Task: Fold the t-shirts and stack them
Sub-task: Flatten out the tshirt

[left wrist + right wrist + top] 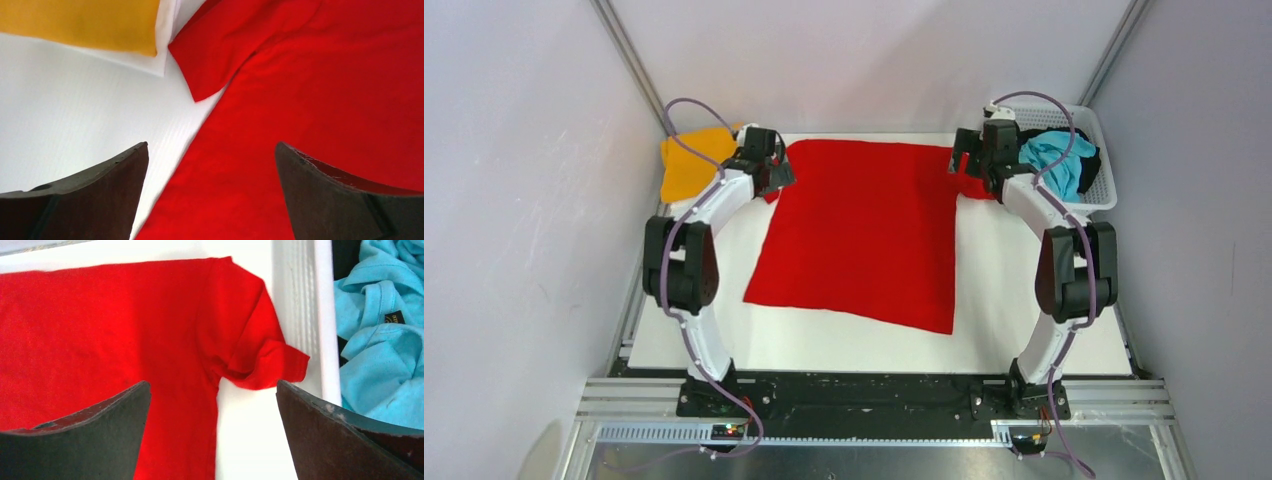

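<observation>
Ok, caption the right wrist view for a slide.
Open right gripper above the red t-shirt, sleeve crumpled; turquoise t-shirt in basket.

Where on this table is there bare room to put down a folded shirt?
Widest bare patch: the table right of the red t-shirt, below the basket. A narrower strip runs along the near edge, between the shirt and the arm bases. Far corners are crowded: orange-yellow shirt left, basket right, the open left gripper and right gripper over the sleeves.

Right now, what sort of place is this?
Likely a lab robot cell, not a home: blank panel walls on aluminium posts, a white table, a red t-shirt spread flat near a laundry basket.
</observation>
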